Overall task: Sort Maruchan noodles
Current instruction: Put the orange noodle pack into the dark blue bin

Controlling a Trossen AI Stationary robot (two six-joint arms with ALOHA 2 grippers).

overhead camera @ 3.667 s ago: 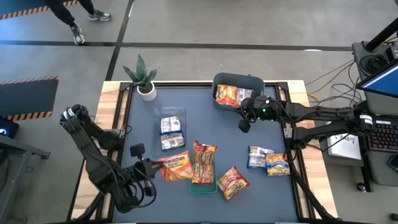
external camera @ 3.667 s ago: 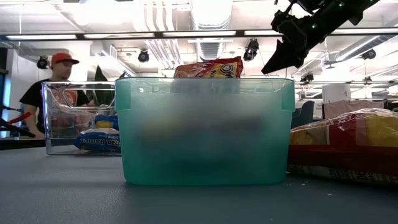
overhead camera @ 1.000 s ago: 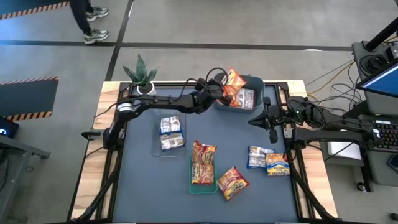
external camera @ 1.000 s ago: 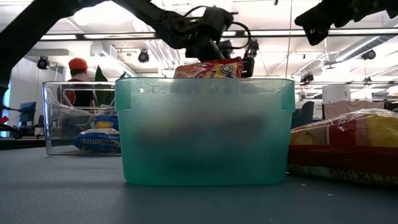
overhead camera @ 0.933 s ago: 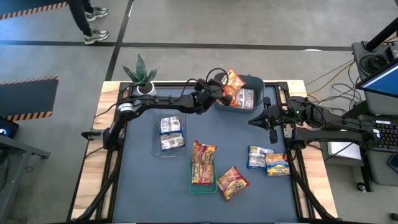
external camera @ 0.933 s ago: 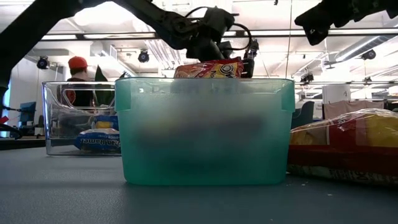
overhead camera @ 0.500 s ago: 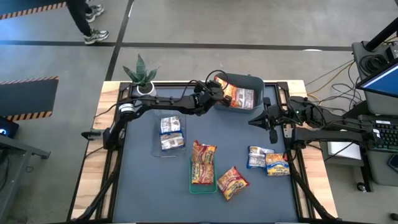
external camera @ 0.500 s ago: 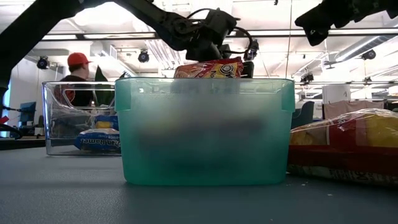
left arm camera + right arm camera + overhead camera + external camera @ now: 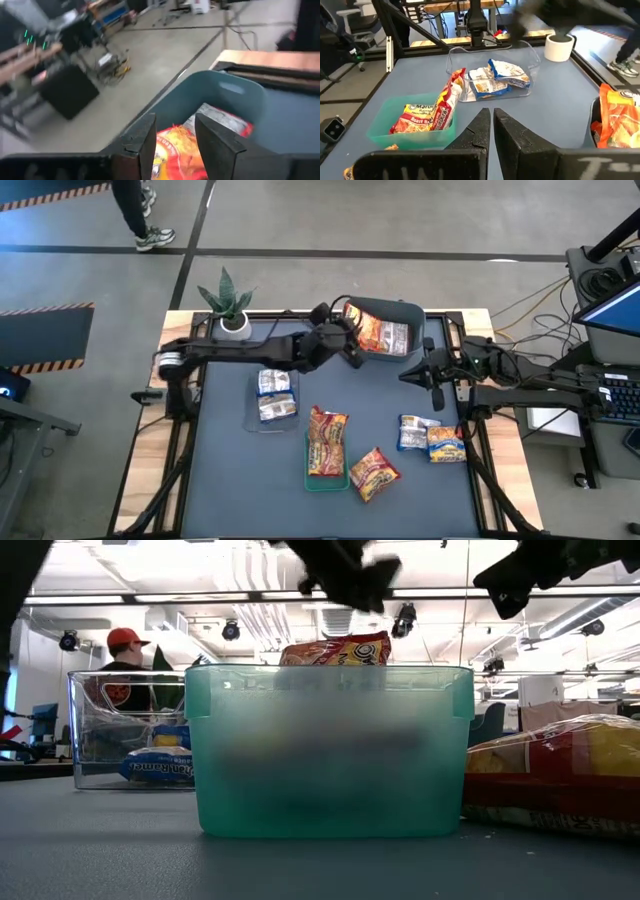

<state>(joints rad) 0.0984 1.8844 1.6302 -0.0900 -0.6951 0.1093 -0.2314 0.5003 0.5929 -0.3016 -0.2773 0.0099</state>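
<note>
My left gripper (image 9: 350, 348) hangs open just left of the grey-blue bin (image 9: 410, 312) at the table's far edge, with nothing between its fingers. In the left wrist view, an orange noodle packet (image 9: 176, 150) and a silver one (image 9: 220, 119) lie in that bin beyond the open fingers. A clear bin (image 9: 275, 392) holds blue packets. The green tray (image 9: 325, 478) holds orange packets. One orange packet (image 9: 373, 472) lies on the table beside the tray, and two more packets (image 9: 432, 437) lie to the right. My right gripper (image 9: 435, 377) waits shut at the right, above the table.
A potted plant (image 9: 230, 305) stands at the far left corner. A person in a red cap (image 9: 115, 670) shows beyond the table in the low view, and a person's feet (image 9: 150, 225) are on the floor behind it. Bare table lies along the near edge.
My left gripper has opened and let go of the orange packet, which was beside the green tray and now lies inside the grey-blue bin. The gripper has moved across the table to the bin and risen a little. My right arm has moved a little and risen.
</note>
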